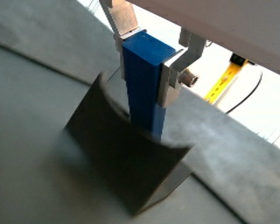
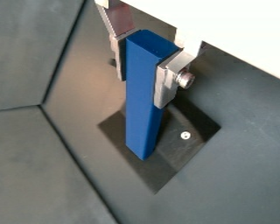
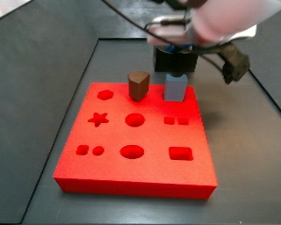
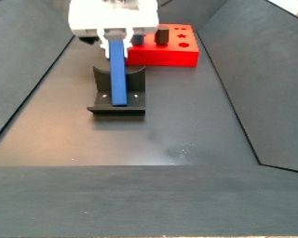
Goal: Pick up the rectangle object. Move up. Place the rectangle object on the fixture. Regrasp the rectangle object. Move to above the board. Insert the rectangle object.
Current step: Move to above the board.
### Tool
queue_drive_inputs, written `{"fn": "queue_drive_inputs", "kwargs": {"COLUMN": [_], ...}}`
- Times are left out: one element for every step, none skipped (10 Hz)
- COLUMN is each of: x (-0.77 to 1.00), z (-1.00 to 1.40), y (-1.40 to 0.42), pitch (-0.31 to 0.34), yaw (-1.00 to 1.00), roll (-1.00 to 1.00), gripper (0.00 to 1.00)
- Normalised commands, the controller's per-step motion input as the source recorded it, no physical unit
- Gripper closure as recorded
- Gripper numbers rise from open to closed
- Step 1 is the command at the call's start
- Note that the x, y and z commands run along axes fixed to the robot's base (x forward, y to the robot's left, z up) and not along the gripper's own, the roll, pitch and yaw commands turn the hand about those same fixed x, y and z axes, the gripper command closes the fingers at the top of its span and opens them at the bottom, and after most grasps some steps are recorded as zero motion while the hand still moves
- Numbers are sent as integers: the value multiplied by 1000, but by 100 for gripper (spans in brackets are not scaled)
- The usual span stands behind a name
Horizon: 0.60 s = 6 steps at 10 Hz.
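The rectangle object [image 1: 143, 87] is a long blue bar standing upright, seen in both wrist views [image 2: 143, 101] and in a side view [image 4: 118, 70]. My gripper [image 1: 149, 57] is shut on its upper part, a silver finger pressed to each side [image 2: 143, 66]. The bar's lower end reaches down to the dark fixture [image 4: 115, 104], against the fixture's block [image 1: 119, 157] and over its base plate [image 2: 184, 140]. Whether the end rests on it is unclear. The red board [image 4: 177, 58] lies behind the fixture. Beyond the board, the gripper [image 3: 172, 39] hangs at the far side.
On the board [image 3: 143, 167] stand a brown hexagonal peg [image 3: 138, 84] and a short pale-blue peg [image 3: 175, 86]. Sloped dark walls border the floor on both sides [image 4: 27, 102]. A yellow strip and a black cable [image 1: 230, 83] show beyond the gripper.
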Motion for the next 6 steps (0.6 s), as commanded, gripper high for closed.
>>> {"fn": "queue_drive_inputs", "kwargs": {"x": [151,150,148,145,143,140], "z": [1000,1000,1000,1000,1000,1000], "y": [-45,-44,-45,-46,-46,-46], "pitch": [217,190,154,120,84,52], "yaw": [169,188,205,210,208,194], "roll": [117,75,39,16,3,-6], "gripper": [100,100,100,100,100,100]}}
